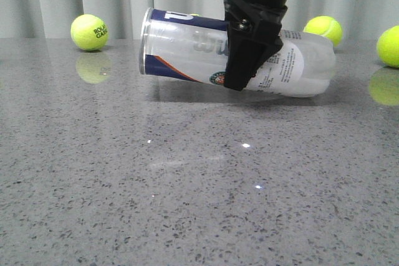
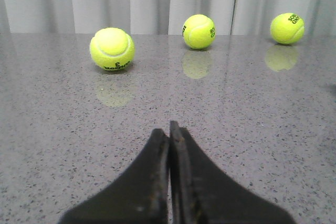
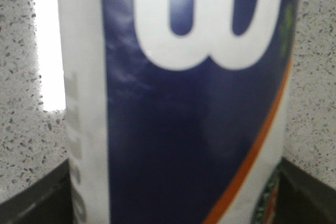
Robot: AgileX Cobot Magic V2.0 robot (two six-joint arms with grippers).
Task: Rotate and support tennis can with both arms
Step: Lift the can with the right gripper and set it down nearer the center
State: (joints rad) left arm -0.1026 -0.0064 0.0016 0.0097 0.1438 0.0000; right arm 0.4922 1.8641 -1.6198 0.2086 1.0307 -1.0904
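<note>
Pale curtains behind a grey speckled table (image 1: 187, 204). Left gripper (image 2: 169, 129): jaws pressed together, empty, facing tennis balls (image 2: 112, 49); can not in its view. Tennis can (image 1: 181, 45) lies mid-table, long axis left–right, left end tilted up. Right gripper (image 1: 246, 60) straddles its middle from above, jaws opening around it; clearly the nearer arm.

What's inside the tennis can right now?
The tennis can looks empty through its clear right end: no ball shows there. The label and the right tool around its middle cover the rest, so that part cannot be checked.
</note>
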